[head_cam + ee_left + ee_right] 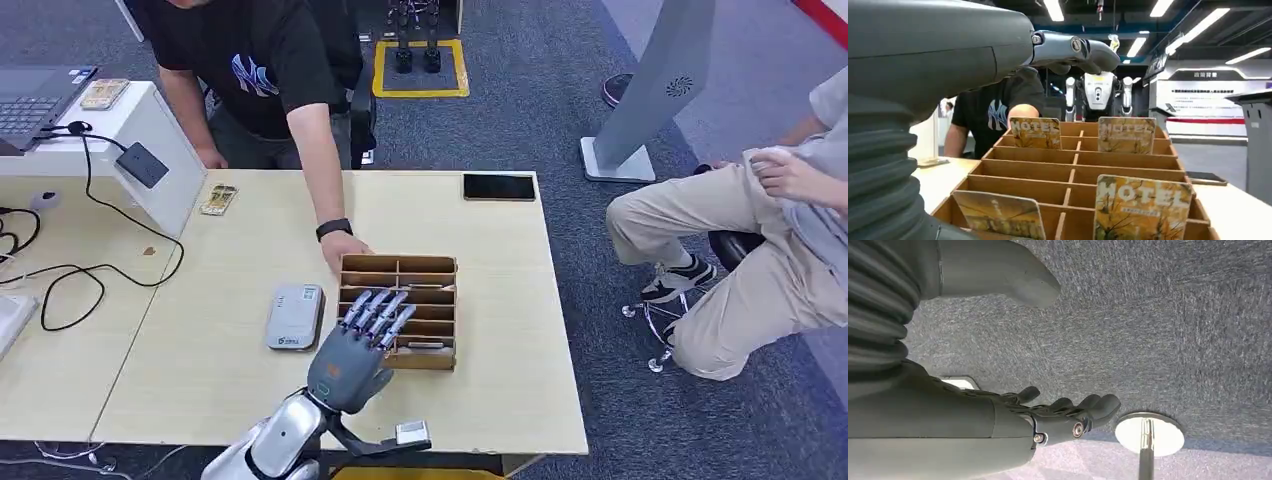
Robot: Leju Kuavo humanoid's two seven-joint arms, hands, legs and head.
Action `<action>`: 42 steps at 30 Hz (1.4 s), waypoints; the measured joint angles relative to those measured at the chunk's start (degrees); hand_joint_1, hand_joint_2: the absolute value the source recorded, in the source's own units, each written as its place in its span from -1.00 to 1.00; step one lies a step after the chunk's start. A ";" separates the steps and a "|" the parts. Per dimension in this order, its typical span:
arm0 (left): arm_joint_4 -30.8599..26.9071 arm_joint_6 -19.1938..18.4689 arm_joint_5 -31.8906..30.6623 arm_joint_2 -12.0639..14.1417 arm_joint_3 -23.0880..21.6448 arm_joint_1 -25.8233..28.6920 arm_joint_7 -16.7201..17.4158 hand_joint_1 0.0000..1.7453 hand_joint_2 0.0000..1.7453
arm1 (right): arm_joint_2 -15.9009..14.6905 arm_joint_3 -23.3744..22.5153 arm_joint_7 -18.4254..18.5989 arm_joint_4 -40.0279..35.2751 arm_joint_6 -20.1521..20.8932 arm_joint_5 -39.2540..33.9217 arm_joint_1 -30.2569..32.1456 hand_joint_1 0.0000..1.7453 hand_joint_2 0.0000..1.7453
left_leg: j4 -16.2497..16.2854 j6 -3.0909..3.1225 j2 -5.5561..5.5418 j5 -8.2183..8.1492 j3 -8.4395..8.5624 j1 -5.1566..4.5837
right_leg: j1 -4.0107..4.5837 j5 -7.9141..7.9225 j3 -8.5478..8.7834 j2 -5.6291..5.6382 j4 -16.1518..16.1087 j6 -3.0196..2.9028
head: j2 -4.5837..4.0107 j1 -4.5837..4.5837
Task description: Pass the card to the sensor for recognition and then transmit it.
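The left hand (pixel 352 362) reaches over the near left part of the compartmented card rack (pixel 432 272), fingers (pixel 378 312) spread above its middle rows. In the left wrist view, four hotel cards stand in the rack: two below and near the fingers (pixel 998 214) (pixel 1142 206), two beyond the fingertips at the far rows (pixel 1036 132) (pixel 1126 134). Left of the fingers lies the card reader (pixel 295 316) on the table (pixel 500 400). Just beyond the fingers, a person's hand (pixel 343 247) touches the rack's far left corner. A phone (pixel 499 187) lies at the table's far edge.

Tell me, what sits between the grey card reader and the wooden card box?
Nothing: the head view shows only a bare tabletop strip between reader and box.
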 joint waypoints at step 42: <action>5.38 5.38 -10.45 -3.28 6.14 3.15 7.87 -1.00 1.00 | -0.33 0.98 1.14 0.44 0.00 0.98 0.05 -1.00 1.00 | 0.00 0.00 -0.01 0.00 -0.01 0.00 | 0.00 0.00 -0.01 -0.01 0.00 0.00 | 0.00 0.00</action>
